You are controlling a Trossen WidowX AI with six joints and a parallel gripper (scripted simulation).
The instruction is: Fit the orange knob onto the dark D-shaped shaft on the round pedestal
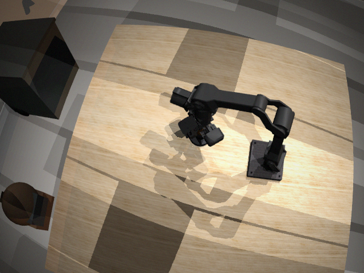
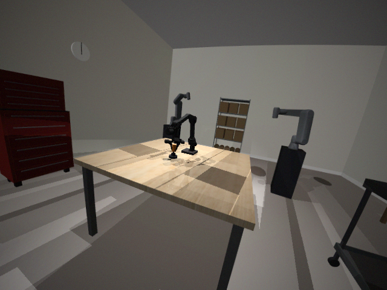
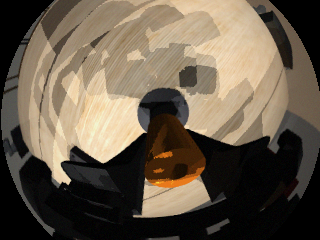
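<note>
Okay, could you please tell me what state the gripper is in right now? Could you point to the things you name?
Gripper [image 1: 201, 132] [image 2: 173, 144] [image 3: 166, 135]: closed on the orange knob [image 2: 173, 148] [image 3: 172, 150], above the round pedestal [image 1: 197, 143] [image 2: 172, 155] [image 3: 145, 116].

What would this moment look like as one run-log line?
pincer: shut on orange tapered knob | knob: above dark round pedestal | flat-side alignment: cannot tell | release: not done

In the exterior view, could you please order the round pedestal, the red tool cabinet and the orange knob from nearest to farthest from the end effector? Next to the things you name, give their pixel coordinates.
1. Orange knob [image 2: 173, 147] [image 3: 173, 155]: between the fingers of the end effector [image 2: 173, 144] [image 3: 166, 135].
2. Round pedestal [image 2: 172, 156] [image 3: 144, 119]: on the table, below the knob.
3. Red tool cabinet [image 2: 37, 137]: on the floor at the picture's far left.
</note>
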